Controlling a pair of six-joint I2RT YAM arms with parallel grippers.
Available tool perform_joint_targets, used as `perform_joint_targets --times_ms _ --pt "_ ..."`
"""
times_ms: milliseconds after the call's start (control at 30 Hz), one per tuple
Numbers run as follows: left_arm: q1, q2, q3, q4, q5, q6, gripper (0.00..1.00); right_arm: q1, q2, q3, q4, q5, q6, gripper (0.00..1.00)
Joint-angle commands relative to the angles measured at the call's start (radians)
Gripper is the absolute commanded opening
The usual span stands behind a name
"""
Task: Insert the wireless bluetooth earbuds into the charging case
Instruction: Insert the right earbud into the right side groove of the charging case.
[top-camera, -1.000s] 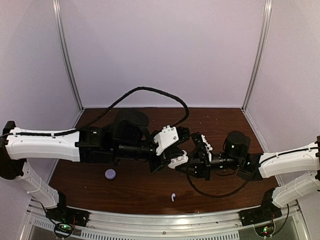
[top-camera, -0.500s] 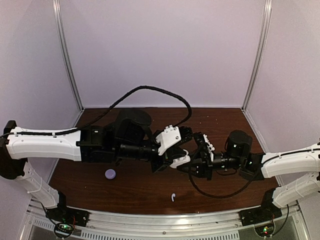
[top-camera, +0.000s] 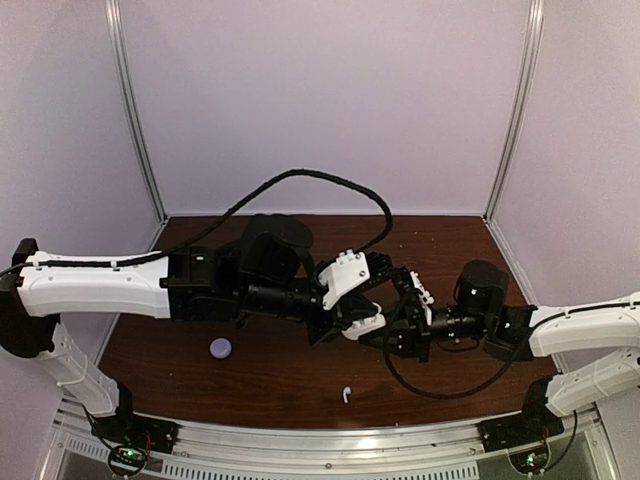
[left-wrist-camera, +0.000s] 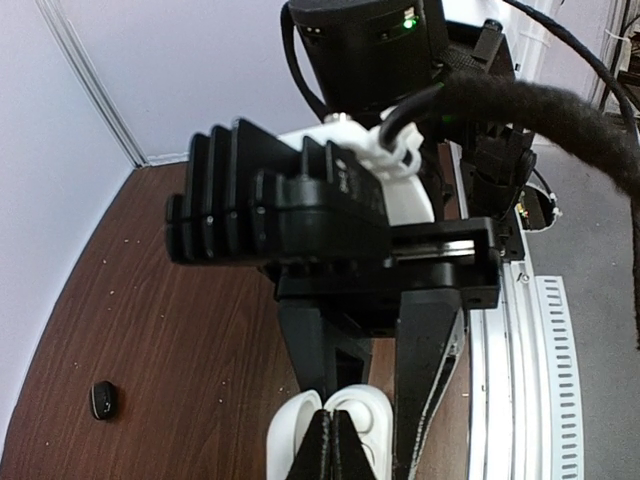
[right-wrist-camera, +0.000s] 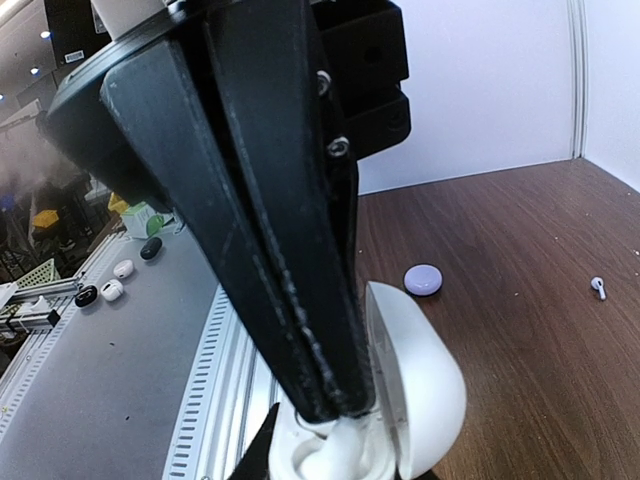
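Best to pinch the small earbud, likely light and slippery, softly by its round head, with left gripper squeezed shut and right gripper hugging the open charging case.

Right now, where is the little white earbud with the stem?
In the top view the stemmed earbud lies alone near the front edge of the table, nearer than the charging case and right of the lavender case.
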Motion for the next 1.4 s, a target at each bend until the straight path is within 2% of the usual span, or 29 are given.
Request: perform_joint_targets --times_ms 0,200,367,667,933,1167,1367 --pt "-0.017 0.063 -0.001 -0.086 0.097 -0.011 0.00 -0.005 -0.058 0.027 0.093 0.007 -0.021 0.00" --pt "-0.017 0.079 0.008 -0.106 0.126 -0.004 0.00 -0.006 -0.075 0.025 0.091 0.007 -0.018 0.00" --pt "-0.017 0.071 0.017 -0.123 0.095 -0.007 0.00 -0.006 -0.071 0.018 0.098 0.008 -0.014 0.00" --pt "-0.014 0.016 0.081 -0.164 0.012 0.012 0.07 -0.007 -0.036 0.001 0.112 -0.004 -0.014 0.00" --pt "-0.002 -0.006 0.130 -0.194 -0.001 0.026 0.18 -0.006 -0.018 -0.004 0.111 -0.019 -0.016 0.00" --pt "0.007 -0.044 0.134 -0.193 0.015 0.031 0.18 -0.006 -0.013 -0.004 0.099 -0.021 -0.019 0.00" --pt "0.011 -0.048 0.137 -0.195 0.037 0.031 0.14 -0.006 -0.002 0.006 0.094 -0.027 -0.018 0.00"
